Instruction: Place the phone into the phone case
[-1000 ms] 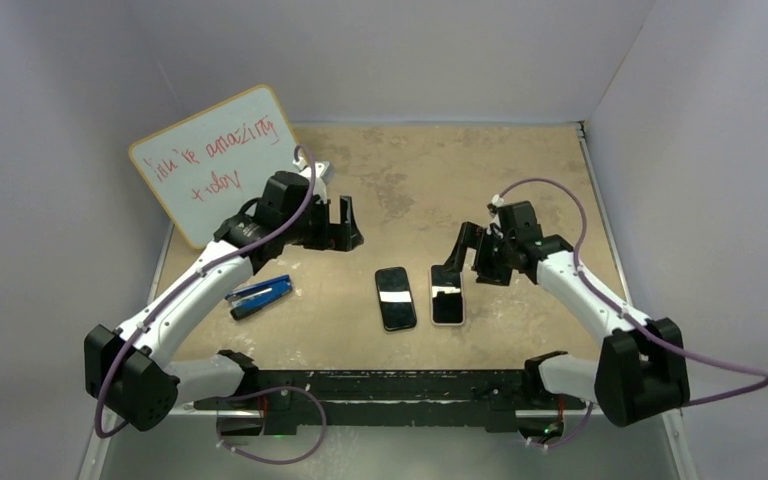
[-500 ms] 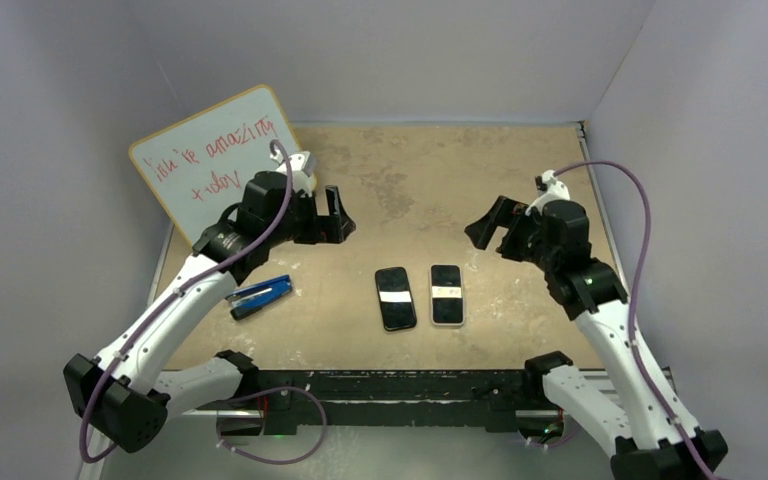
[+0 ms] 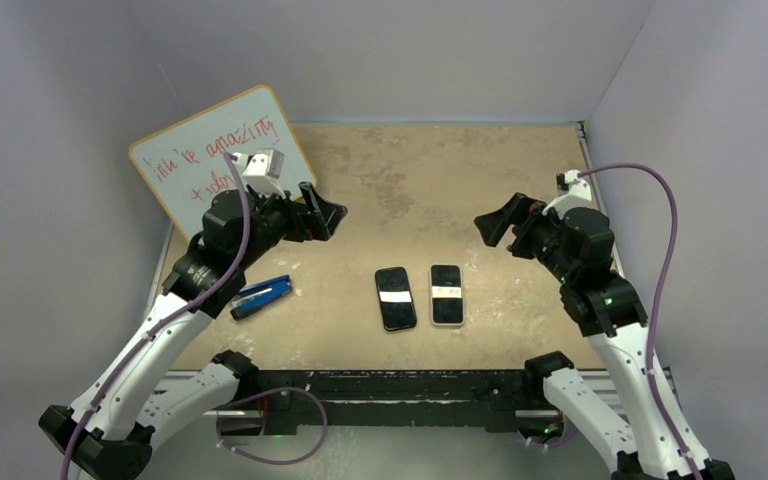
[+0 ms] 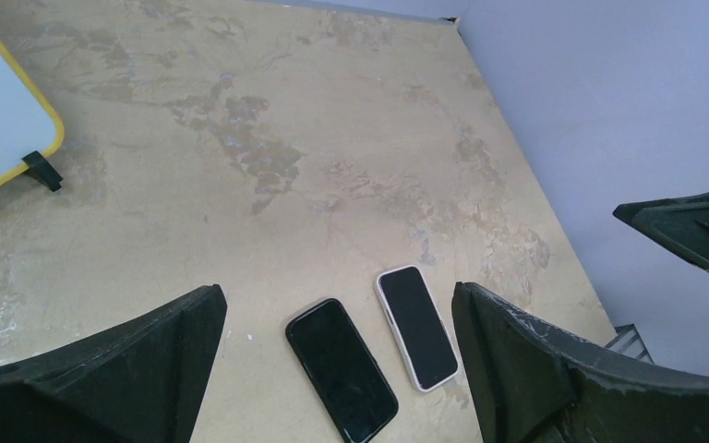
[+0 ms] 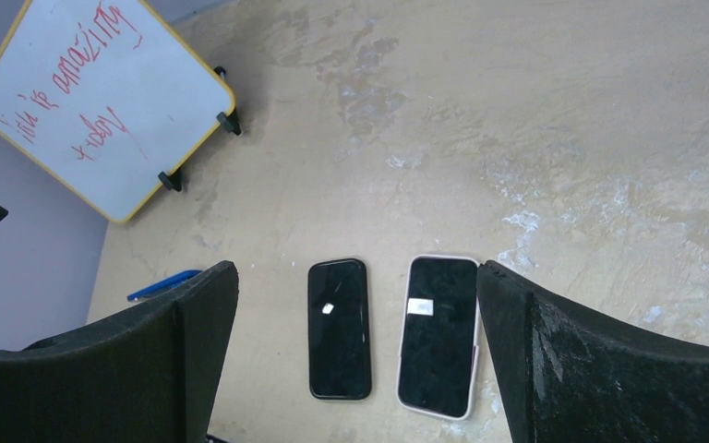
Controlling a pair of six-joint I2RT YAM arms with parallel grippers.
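Observation:
Two handsets lie side by side, screens up, near the table's front middle. The right one is a phone (image 3: 447,292) with a dark screen, lying inside a white phone case (image 3: 447,324) whose rim frames it all round; both show in the wrist views too, phone (image 5: 438,337) and case (image 4: 386,303). Left of it lies a black-edged handset (image 3: 396,298). My left gripper (image 3: 325,213) hangs open above the table, left of both. My right gripper (image 3: 498,222) hangs open on their right. Neither holds anything.
A yellow-framed whiteboard (image 3: 215,160) with red writing leans at the back left. A blue stapler-like tool (image 3: 260,296) lies under the left arm. Grey walls close in the table on three sides.
The right gripper has lifted off the white-cased phone and drawn back to the right. The left gripper has risen and pulled back to the left. Both handsets stay put.

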